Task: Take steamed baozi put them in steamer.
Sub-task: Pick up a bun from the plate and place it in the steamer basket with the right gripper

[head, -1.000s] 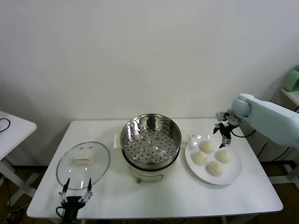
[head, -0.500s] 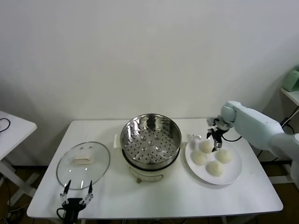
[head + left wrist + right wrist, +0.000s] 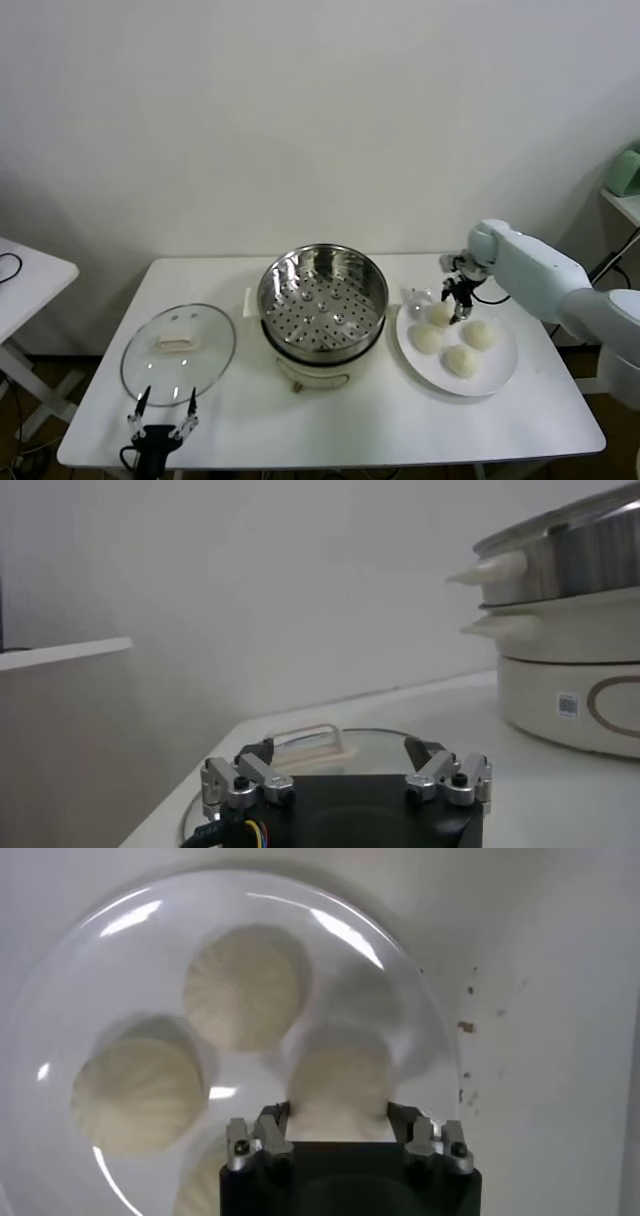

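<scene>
Four steamed baozi (image 3: 453,337) are sitting on the white plate (image 3: 500,375) at my right, on the white surface (image 3: 400,415). I am holding my right claw (image 3: 458,302) over the bun at the plate's far left edge, the one nearest the steamer (image 3: 323,298). In my right wrist view the claw's fingers (image 3: 262,1135) are standing apart on either side of that bun (image 3: 338,1080), closed against it and gripping it. The other three buns are lying close beside it on the plate. The steamer is standing in the middle of the surface, its perforated steel basket showing nothing inside. I am keeping my left claw (image 3: 160,415) parked low at the near left edge of the surface, fingers spread, just in front of the glass lid (image 3: 178,352).
</scene>
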`<state>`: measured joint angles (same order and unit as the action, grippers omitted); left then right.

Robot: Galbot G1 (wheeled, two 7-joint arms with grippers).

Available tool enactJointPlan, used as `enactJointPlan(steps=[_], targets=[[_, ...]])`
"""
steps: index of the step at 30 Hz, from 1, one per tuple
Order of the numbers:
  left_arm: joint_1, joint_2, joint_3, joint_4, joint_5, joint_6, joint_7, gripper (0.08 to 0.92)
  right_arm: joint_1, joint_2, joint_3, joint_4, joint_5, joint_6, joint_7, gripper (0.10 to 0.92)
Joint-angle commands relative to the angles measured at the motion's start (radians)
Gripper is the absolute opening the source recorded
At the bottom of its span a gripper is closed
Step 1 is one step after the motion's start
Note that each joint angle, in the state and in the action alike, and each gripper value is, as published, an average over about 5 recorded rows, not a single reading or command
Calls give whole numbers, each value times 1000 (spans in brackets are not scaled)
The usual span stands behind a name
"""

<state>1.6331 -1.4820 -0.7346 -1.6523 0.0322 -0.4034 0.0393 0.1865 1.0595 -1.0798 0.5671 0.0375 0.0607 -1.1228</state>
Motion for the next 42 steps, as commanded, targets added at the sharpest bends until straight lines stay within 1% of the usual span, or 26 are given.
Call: enactJointPlan(steps=[1, 10, 14, 20, 23, 27, 29, 32, 36, 40, 42], targets=[[2, 0, -1, 2, 7, -3, -2, 823, 26, 5, -5, 12, 1, 9, 1, 662], [6, -1, -3, -2, 11, -9, -6, 823, 379, -96, -302, 304, 222, 47, -31, 662], [7, 0, -2, -3, 14, -10, -7, 823, 574, -97, -386, 409, 340, 101, -67, 659], [7, -1, 0, -2, 18, -12, -11, 823, 767, 1, -447, 470, 407, 313, -148, 646], [7, -4, 1, -2, 20, -12, -13, 823, 801, 65, -437, 501, 397, 391, -145, 643], [3, -9, 5, 1, 28, -13, -16, 823, 767, 155, -416, 542, 381, 435, -97, 637], [1, -11, 6, 2, 35, -14, -19, 823, 727, 210, -412, 540, 354, 467, -66, 637], [-3, -13, 5, 6, 42, -16, -23, 823, 650, 287, -411, 476, 258, 534, -30, 636], [-4, -13, 2, 15, 49, -21, -28, 823, 525, 376, -392, 324, 129, 646, 2, 636], [-4, -14, 1, 28, 63, -31, -33, 823, 410, 452, -363, 150, 52, 755, 23, 636], [-4, -15, 1, 36, 70, -37, -35, 823, 373, 476, -353, 92, 26, 788, 27, 636]])
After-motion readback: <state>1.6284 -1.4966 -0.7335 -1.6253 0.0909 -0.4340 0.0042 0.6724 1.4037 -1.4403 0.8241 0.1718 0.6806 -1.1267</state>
